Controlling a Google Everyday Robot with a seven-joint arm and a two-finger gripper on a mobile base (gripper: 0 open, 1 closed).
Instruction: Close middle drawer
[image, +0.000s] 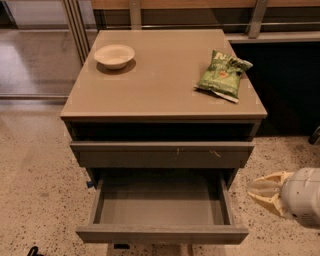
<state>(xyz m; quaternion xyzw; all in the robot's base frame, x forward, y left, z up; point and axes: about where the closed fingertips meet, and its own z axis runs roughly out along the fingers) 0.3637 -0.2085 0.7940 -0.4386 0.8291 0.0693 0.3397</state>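
Note:
The middle drawer (161, 206) of the grey-brown cabinet stands pulled far out. Its smooth grey inside holds nothing, and its plain front panel (162, 234) faces me at the bottom of the view. My gripper (252, 189), tan-tipped on a white wrist, hovers to the right of the open drawer. It is level with the drawer's right side wall, a little apart from it, and points left toward it. Above the drawer sits a shut drawer front (162, 153) with small scratches and an orange fleck.
The cabinet top (160, 80) carries a white bowl (114, 55) at the back left and a green snack bag (223, 74) at the right. Speckled floor (35, 190) lies on both sides. A dark counter base stands at the back right.

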